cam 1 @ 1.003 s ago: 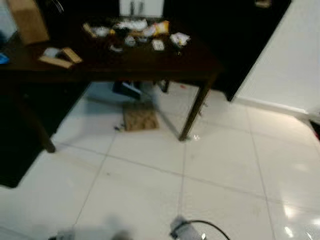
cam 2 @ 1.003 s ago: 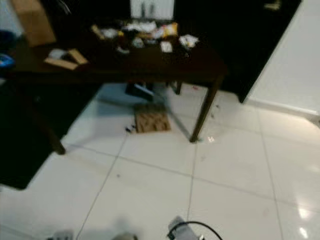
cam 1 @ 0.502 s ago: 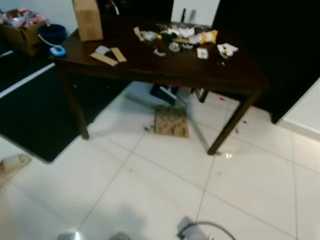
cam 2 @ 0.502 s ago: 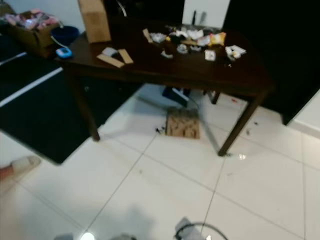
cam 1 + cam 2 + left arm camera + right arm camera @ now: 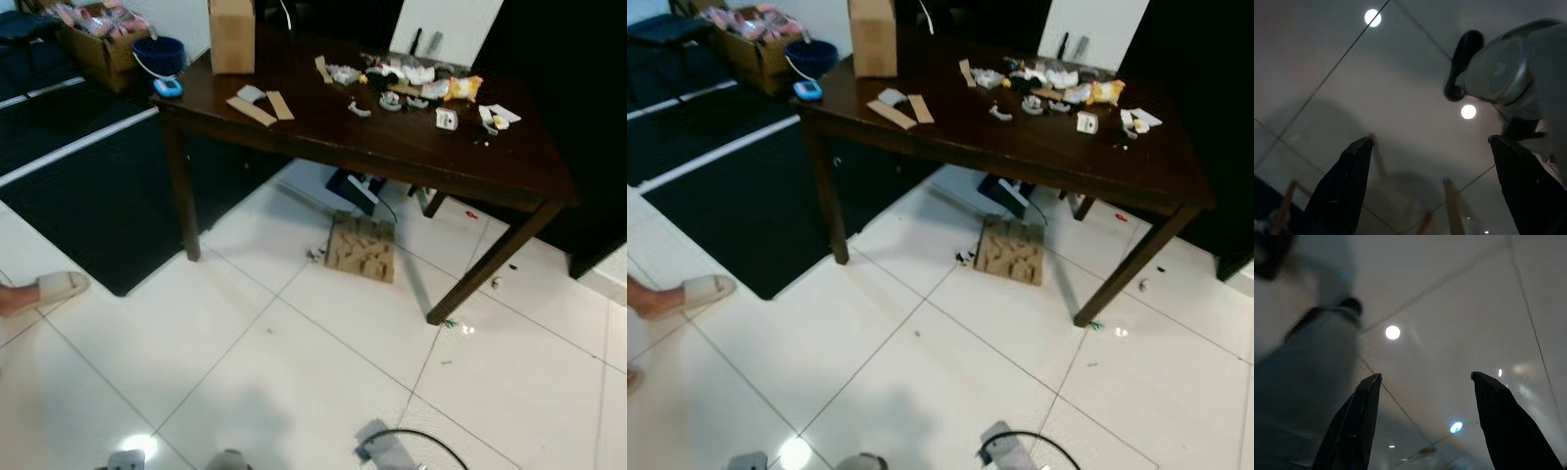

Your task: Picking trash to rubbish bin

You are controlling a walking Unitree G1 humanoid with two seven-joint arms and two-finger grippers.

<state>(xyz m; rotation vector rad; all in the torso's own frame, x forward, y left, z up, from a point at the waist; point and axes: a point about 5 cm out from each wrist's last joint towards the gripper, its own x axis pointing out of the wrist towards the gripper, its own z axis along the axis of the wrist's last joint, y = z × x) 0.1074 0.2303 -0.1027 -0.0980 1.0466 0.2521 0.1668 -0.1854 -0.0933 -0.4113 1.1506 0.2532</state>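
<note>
Trash scatter (image 5: 421, 86) sits on the dark wooden table (image 5: 392, 147) at my 12 to 1 o'clock, bunched toward the far right edge: wrappers, small white bits, a yellow packet (image 5: 462, 88). Cardboard box (image 5: 232, 35) stands upright on the table's far left corner, flat cardboard strips (image 5: 260, 106) just beside it, near the front edge. Blue object (image 5: 168, 87) is right at the left corner edge.

Under the table I see a cardboard piece (image 5: 361, 248) flat on the white tile floor (image 5: 294, 372), with small debris near it and near the front right leg (image 5: 490, 269). Front left leg (image 5: 181, 201) stands at the edge of a black mat (image 5: 98, 196) at 10 o'clock. Open tile runs from me to the table front, wide at 12 and 2 o'clock. A person's foot in a slipper (image 5: 44, 289) is at 9 o'clock, on the tile by the mat corner. Box of clutter (image 5: 98, 39) and blue bucket (image 5: 160, 54) are far off at 11. I can't pick out a rubbish bin.

Left gripper (image 5: 1430, 186) hangs over tile, fingers spread wide, nothing between. Right gripper (image 5: 1425, 421) same, wide apart, holding nothing.
</note>
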